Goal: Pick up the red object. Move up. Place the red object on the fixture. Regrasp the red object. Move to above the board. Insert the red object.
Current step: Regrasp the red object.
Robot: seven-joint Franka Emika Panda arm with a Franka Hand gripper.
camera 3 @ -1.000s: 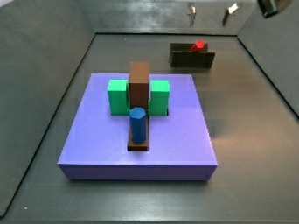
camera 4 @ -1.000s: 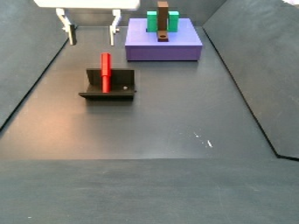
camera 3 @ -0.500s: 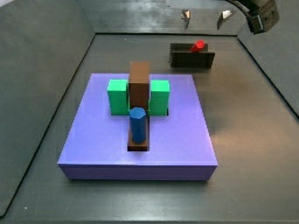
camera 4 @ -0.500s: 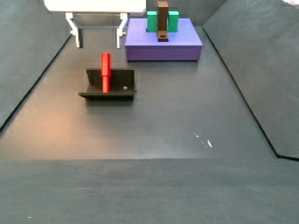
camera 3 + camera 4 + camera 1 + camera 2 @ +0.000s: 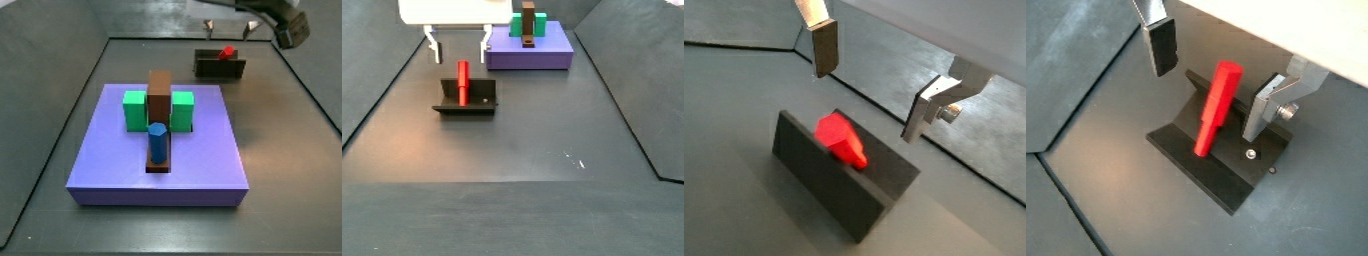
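The gripper hangs spread wide and empty above the fixture, where the red object rests (board well apart).

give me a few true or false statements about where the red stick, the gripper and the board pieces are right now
1. The red object rests on the fixture, not in the gripper. True.
2. The gripper is shut on the red object. False: its fingers stand open and apart, above the fixture, holding nothing.
3. The blue peg stands on the board. True.
4. The fixture sits on top of the board. False: it stands on the grey floor, apart from the board.
5. The brown bar lies between the green blocks. True.
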